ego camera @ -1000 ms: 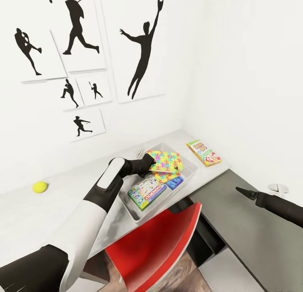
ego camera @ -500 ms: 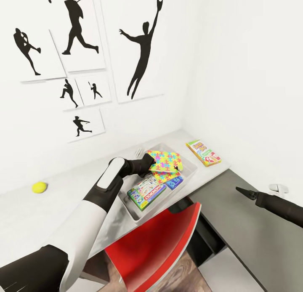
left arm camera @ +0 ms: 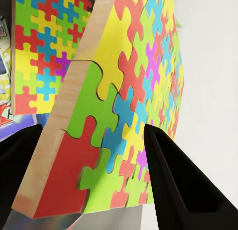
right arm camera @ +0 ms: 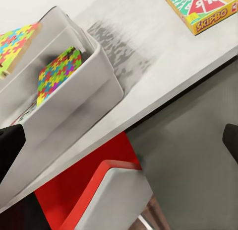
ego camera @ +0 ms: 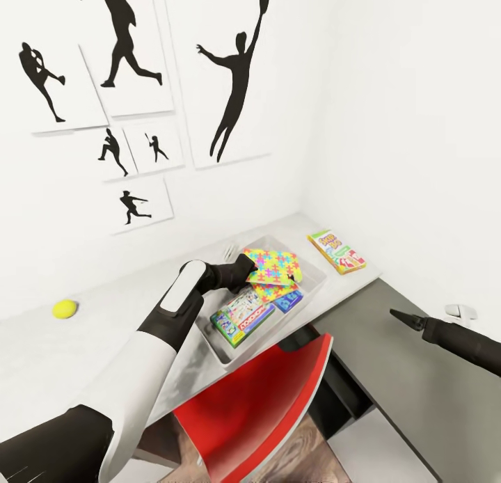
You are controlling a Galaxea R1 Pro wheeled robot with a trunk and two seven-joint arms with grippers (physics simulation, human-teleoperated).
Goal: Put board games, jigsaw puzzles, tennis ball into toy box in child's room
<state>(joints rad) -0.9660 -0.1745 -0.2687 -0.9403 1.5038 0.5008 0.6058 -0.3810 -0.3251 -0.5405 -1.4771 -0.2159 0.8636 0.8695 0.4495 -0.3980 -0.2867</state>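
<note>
- Toy box (ego camera: 316,282), mid-table: already holds the Monopoly game (ego camera: 242,319), blue game (ego camera: 289,301) and one jigsaw (ego camera: 268,290).
- Left gripper (ego camera: 249,266) clamps the second jigsaw (ego camera: 275,264) above it.
- Left out: tennis ball (ego camera: 65,308) far left, yellow game (ego camera: 337,251) right.
- Right gripper (ego camera: 401,317) parted, empty.

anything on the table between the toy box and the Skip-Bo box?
Nothing: in the right wrist view, bare pale table top runs from the toy box to the Skip-Bo box. The head view agrees.
</note>
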